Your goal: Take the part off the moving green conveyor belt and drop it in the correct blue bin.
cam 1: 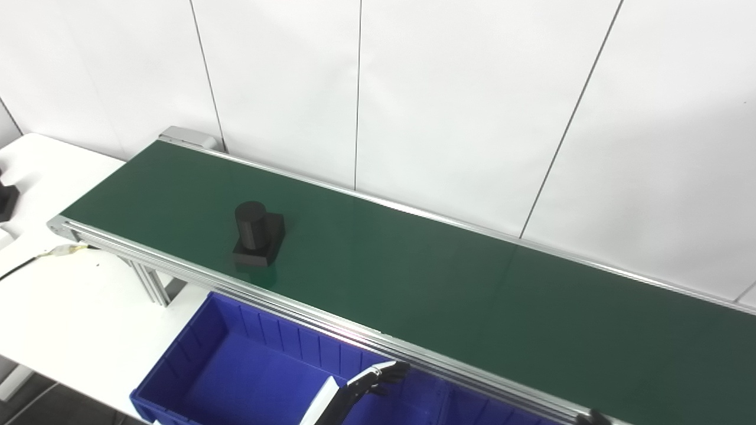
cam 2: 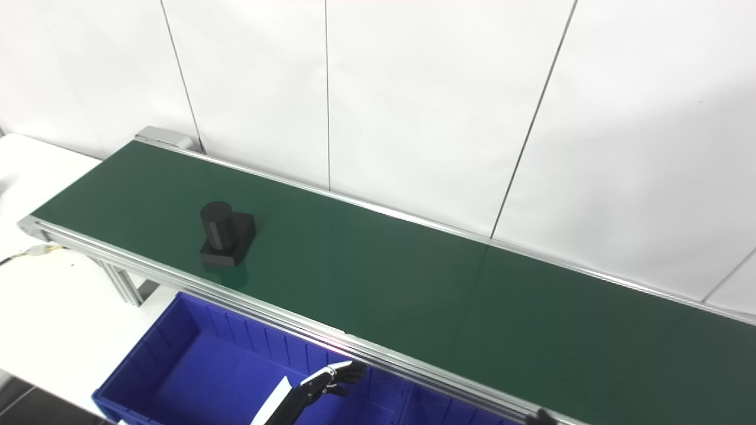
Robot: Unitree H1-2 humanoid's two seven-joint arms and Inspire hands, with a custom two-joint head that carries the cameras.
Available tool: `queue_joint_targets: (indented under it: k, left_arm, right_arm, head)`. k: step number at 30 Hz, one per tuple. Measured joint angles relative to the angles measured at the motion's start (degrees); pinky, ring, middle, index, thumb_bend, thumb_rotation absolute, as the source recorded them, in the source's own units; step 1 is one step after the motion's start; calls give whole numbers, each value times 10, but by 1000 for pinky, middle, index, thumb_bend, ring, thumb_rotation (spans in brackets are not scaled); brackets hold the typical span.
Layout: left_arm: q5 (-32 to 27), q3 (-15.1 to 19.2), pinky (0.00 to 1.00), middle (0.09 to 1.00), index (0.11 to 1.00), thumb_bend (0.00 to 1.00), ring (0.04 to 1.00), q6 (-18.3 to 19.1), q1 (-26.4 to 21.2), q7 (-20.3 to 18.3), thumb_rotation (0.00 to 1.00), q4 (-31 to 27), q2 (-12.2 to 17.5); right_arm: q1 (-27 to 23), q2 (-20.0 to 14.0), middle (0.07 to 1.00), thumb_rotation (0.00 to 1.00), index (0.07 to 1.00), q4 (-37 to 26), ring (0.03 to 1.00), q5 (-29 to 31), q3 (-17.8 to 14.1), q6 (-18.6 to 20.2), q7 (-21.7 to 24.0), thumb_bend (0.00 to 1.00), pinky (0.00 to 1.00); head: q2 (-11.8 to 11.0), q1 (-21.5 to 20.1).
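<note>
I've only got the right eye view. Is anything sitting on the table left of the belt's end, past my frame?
Observer: Yes. The left eye view shows a black object on the table, cut off by the frame's left edge and apart from the belt.
Operator: Is the cable touching it?
Observer: No. The cable leaves the left edge lower in the picture, with bare table between it and the object.

The left hand (cam 1: 372,382) pokes up from the bottom edge, fingers (cam 1: 394,369) spread apart and holding nothing. Only a dark tip of the right hand (cam 1: 592,418) shows.
</note>
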Motion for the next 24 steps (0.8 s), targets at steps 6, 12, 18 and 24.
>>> queue_joint_targets:
  k: [6,12,18,24]
  left_arm:
    - [-1,-5,734,831,809,929,807,0,-14,5,308,10,0]
    - [-1,-13,727,829,809,929,803,0,-15,13,310,18,0]
    - [-1,-24,719,824,806,927,797,0,-24,30,324,21,4]
    - [-1,-32,720,821,802,936,796,0,-30,39,332,27,10]
  right_arm:
    - [-42,-4,816,272,850,-30,809,-14,-26,0,10,777,771]
    - [-69,-3,839,332,860,-48,822,-33,-41,3,20,784,790]
    - [-88,-3,849,365,876,-59,832,-44,-50,18,31,773,800]
    - [-108,-3,852,367,880,-60,833,-61,-55,32,42,764,790]
  head:
    - [-4,0]
    - [-5,1]
    - [-6,1]
    - [-8,4]
